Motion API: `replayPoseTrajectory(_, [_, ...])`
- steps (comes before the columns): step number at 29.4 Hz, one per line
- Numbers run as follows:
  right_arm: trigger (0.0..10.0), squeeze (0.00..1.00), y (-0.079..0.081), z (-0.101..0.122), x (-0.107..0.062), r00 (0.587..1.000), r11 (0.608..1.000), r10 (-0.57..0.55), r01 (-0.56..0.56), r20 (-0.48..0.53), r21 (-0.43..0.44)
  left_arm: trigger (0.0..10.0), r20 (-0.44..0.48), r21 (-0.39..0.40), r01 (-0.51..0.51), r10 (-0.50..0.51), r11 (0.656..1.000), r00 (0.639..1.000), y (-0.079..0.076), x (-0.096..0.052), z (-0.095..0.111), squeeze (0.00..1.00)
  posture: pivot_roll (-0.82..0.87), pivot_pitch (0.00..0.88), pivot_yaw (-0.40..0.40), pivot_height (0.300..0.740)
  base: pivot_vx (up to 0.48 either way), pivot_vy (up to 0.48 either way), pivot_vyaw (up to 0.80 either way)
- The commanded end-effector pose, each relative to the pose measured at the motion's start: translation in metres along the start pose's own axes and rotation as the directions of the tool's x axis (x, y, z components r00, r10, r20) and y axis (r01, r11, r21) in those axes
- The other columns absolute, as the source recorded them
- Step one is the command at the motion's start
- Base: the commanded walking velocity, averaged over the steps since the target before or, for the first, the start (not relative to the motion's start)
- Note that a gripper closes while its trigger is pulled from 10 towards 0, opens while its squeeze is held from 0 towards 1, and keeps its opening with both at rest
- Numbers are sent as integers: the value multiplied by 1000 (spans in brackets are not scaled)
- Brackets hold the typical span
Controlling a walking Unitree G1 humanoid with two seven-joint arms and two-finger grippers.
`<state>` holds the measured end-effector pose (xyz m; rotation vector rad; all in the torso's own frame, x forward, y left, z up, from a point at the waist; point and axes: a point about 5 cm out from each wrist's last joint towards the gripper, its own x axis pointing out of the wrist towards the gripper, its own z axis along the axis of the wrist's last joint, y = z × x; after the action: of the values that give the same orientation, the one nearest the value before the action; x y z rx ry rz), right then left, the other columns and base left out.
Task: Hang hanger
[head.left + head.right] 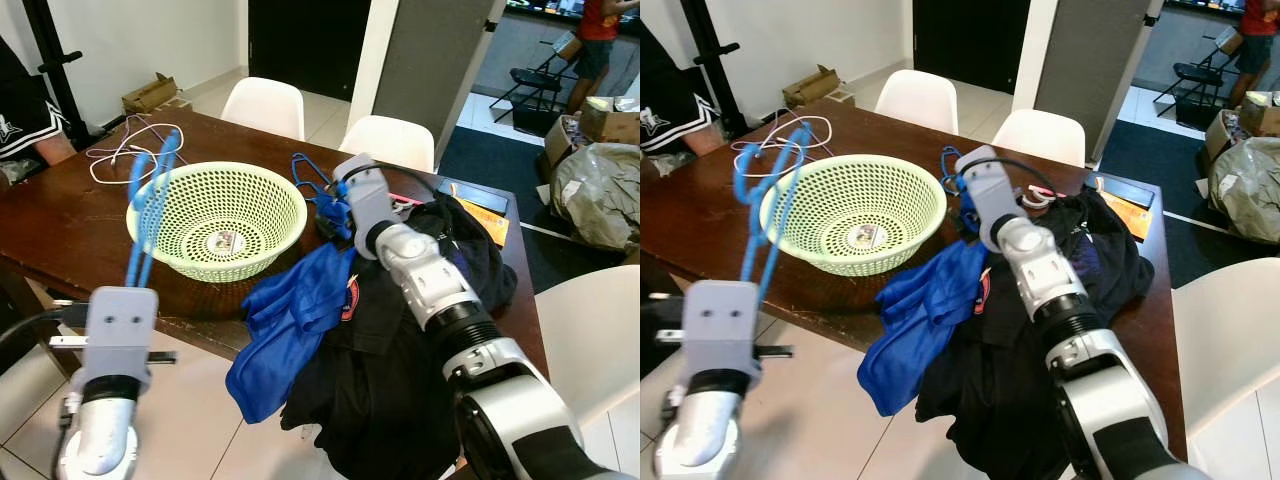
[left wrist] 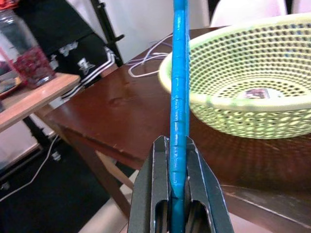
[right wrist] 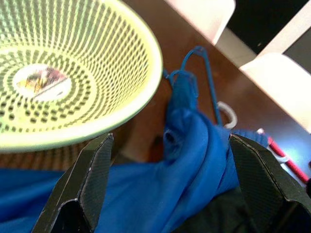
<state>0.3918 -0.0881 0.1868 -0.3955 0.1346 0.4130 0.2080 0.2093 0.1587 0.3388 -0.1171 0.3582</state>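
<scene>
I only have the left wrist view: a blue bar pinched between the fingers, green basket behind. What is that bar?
Observer: A blue hanger, held upright by the left gripper at the table's near edge.
Operator: And the right arm?
Observer: The right gripper is open over a blue garment, beside the green basket.
Operator: Any other hangers?
Observer: A second blue hanger lies on the table at the garment's far end.

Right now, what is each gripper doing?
Left gripper: shut on the blue hanger.
Right gripper: open, holding nothing, over the blue cloth beside the green basket.
</scene>
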Motion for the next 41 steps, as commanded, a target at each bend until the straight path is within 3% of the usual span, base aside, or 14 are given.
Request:
replayPoseTrajectory(1, [10000, 0, 8, -13, 0, 997, 1000, 23, -23, -71, -1, 10000, -3, -13, 3, -3, 1000, 1000, -3, -2, 0, 0, 175, 19, -134, 740, 0, 0, 0])
replayPoseTrajectory(5, [10000, 0, 23, -26, 1, 988, 998, 68, -68, -140, 2, 10000, -5, -12, 5, -5, 1000, 1000, -4, -3, 0, 0, 176, 25, -140, 740, 0, 0, 0])
replayPoseTrajectory(13, [10000, 0, 30, -39, 1, 977, 998, 49, -53, -206, -16, 10000, -5, -15, 2, -3, 1000, 1000, -4, -3, 1, 0, 177, 30, -145, 740, 0, 0, 0])
replayPoseTrajectory(14, [4353, 0, 30, -44, 1, 973, 999, 36, -43, -228, -22, 10000, -3, -16, 0, 0, 1000, 1000, -3, -3, 1, 0, 181, 34, -147, 740, 0, 0, 0])
replayPoseTrajectory(16, [3882, 0, 30, -47, 1, 970, 999, 21, -30, -241, -36, 10000, -2, -17, -3, 3, 1000, 1000, -3, -3, 2, 0, 185, 37, -149, 740, 0, 0, 0])
replayPoseTrajectory(17, [0, 0, 29, -48, 2, 970, 998, 5, -18, -242, -53, 10000, -1, -17, -7, 7, 1000, 1000, -1, -4, 3, 0, 194, 42, -155, 740, 0, 0, 0])
replayPoseTrajectory(24, [0, 0, 29, -48, 3, 970, 998, -1, -16, -241, -67, 10000, -7, -11, -19, 18, 1000, 1000, 2, -7, 3, 0, 206, 46, -162, 740, 0, 0, 0])
replayPoseTrajectory(30, [0, 0, 32, -49, 3, 970, 999, 9, -17, -241, -31, 10000, -12, -6, -25, 25, 1000, 1000, 4, -9, 1, 0, 217, 45, -170, 740, 0, 0, 0])
replayPoseTrajectory(32, [0, 0, 29, -37, 6, 984, 1000, -13, 17, -180, 19, 10000, -14, -4, -29, 28, 1000, 999, 3, -8, 1, 0, 214, 39, -172, 740, 0, 0, 0])
replayPoseTrajectory(34, [0, 0, 29, -37, 6, 984, 1000, -13, 17, -180, 19, 10000, -14, -4, -29, 28, 1000, 999, 3, -8, 1, 0, 214, 39, -172, 740, 0, 0, 0])
replayPoseTrajectory(37, [0, 0, 12, 9, 14, 991, 981, -130, 130, -6, 144, 10000, -12, -2, -25, 25, 1000, 1000, 0, -5, 0, 0, 214, 29, -177, 740, 0, 0, 0])
replayPoseTrajectory(39, [0, 0, 12, 9, 14, 991, 981, -130, 130, -6, 144, 10000, -12, -2, -25, 25, 1000, 1000, 0, -5, 0, 0, 214, 29, -177, 740, 0, 0, 0])
replayPoseTrajectory(41, [0, 0, -2, 62, 16, 961, 935, -227, 172, 155, 309, 10000, -10, 2, -27, 27, 1000, 1000, 0, -3, -2, 0, 222, 16, -182, 740, 0, 0, 0])
